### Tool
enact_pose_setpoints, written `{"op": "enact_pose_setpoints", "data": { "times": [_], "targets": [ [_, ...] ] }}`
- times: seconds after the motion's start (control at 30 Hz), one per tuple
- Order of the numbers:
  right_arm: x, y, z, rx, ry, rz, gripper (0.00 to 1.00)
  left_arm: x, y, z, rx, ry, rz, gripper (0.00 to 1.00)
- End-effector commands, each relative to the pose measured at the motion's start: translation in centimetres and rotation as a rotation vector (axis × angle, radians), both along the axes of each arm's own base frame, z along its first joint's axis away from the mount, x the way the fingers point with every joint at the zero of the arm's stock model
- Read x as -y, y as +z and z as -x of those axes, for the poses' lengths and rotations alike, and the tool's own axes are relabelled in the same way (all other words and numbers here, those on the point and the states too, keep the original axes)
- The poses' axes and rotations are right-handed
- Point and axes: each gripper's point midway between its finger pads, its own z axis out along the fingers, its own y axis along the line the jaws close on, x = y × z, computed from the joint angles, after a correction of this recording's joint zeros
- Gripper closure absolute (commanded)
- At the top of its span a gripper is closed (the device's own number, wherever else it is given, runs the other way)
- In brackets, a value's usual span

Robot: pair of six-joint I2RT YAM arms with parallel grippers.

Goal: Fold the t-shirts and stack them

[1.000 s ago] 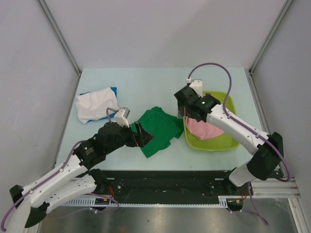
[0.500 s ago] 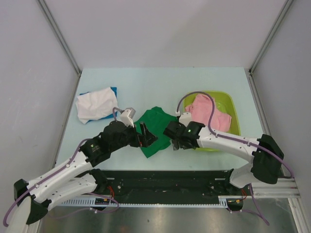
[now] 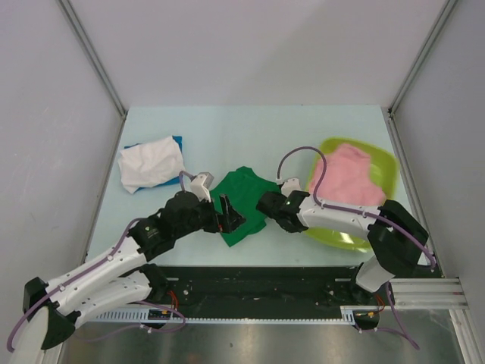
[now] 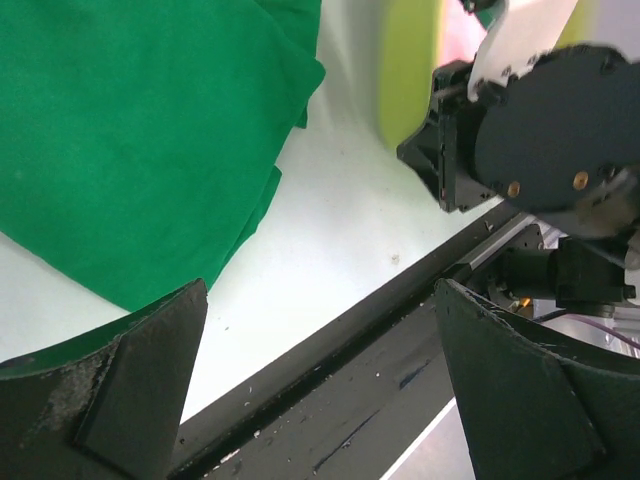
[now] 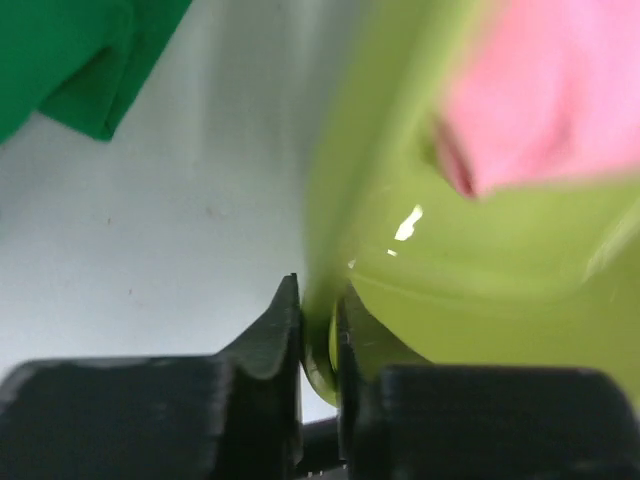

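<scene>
2 grippers sat close together near the front edge of the table (image 3: 250, 133). The left gripper (image 3: 229, 214) hovered with its jaws wide apart over the near part of the green t-shirt (image 3: 244, 199), holding nothing. The right gripper (image 3: 270, 208) was pinched tight on the left rim of the lime-green tub (image 3: 337, 236), which held the pink t-shirt (image 3: 347, 176).

From above, the green shirt lay crumpled at mid-table, its right edge just beside the right gripper. The white t-shirt (image 3: 151, 163) rested on a blue t-shirt (image 3: 177, 141) near the left edge, well apart from the right arm.

The left wrist view showed a strip of pale table between the green hem and the black front rail (image 4: 330, 400). Only the right wrist view showed the tub's rim squeezed between both fingers (image 5: 275, 335), with the tub itself blurred.
</scene>
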Motion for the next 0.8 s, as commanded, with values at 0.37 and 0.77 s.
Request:
{"op": "enact_pose_setpoints", "data": {
  "times": [0.37,0.77],
  "targets": [
    [5.2,-0.3,-11.5,0.071,-0.250,-0.183,1.00,1.4,-0.3,-0.8,-0.003,-0.016,0.005,0.00],
    [6.8,3.8,-23.4,0.198,-0.278,-0.347,1.00,1.2,0.0,-2.2,0.012,0.036,-0.036,0.00]
  ]
}}
